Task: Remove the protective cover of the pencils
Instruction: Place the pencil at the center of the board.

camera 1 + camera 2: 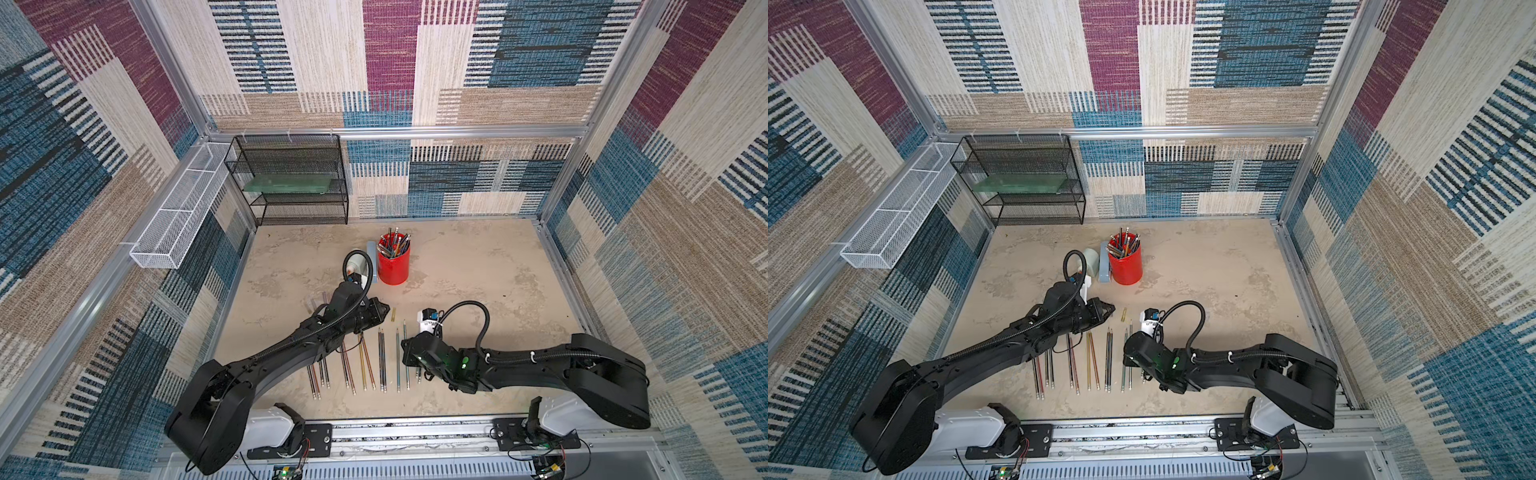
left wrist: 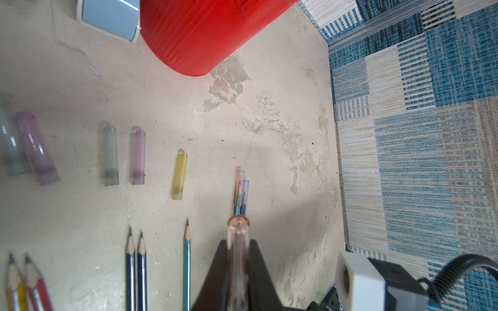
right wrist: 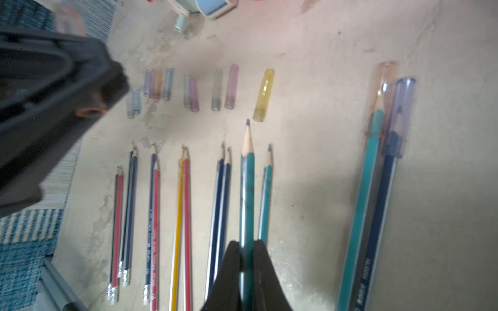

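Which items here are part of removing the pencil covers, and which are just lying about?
Job in hand:
- teal pencil in the right fingers
- cap in the left fingers
- two capped pencils
- bare pencils
- loose caps

Lying about:
- red cup
- blue-grey object beside it
- black shelf
- white basket

A red cup [image 1: 394, 268] stands on the worktop [image 1: 478, 270], nearer its far edge. A pale blue thing [image 1: 372, 264] is just beside it. A black wire rack [image 1: 286, 208] fills the far left corner and holds a green board [image 1: 291, 183]. A white wire basket [image 1: 174, 212] hangs above the left edge.
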`<state>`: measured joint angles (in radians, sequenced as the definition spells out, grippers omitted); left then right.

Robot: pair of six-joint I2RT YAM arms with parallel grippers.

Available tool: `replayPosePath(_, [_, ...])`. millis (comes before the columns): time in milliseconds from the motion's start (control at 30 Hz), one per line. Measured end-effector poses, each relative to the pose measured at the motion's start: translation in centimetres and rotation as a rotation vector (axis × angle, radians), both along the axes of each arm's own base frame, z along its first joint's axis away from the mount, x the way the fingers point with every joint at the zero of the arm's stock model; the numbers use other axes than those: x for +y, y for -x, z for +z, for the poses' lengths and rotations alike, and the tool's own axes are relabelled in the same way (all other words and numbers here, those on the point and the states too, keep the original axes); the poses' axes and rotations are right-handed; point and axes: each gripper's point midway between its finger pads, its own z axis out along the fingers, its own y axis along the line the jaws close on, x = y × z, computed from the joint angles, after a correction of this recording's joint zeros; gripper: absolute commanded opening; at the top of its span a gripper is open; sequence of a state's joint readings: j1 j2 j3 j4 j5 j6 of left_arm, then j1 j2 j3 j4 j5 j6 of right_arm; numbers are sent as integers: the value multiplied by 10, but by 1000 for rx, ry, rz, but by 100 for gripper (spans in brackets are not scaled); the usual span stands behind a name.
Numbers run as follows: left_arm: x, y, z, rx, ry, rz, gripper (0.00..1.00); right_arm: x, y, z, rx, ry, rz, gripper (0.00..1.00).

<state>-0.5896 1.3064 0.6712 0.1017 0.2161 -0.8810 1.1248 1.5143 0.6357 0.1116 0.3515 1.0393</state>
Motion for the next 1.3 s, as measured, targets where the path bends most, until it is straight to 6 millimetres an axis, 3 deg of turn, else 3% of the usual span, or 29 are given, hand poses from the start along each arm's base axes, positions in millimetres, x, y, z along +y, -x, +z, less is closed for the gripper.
replayPosePath(167, [2,2,-2,7,-16,-2,0,-7,-4,-19,57,50,-48,0])
replayPosePath(600, [4,3,-1,8,-22,-1,0,-8,-1,-35,105,84,-69,2])
replayPosePath(700, [3,3,-1,8,-23,-1,0,-7,0,-38,114,91,-65,5])
replayPosePath(933, [4,4,-4,15,-26,-1,0,-4,0,-40,122,91,-59,23])
replayPosePath(1300, [5,6,-5,15,-26,-1,0,-1,0,-38,120,79,-56,24])
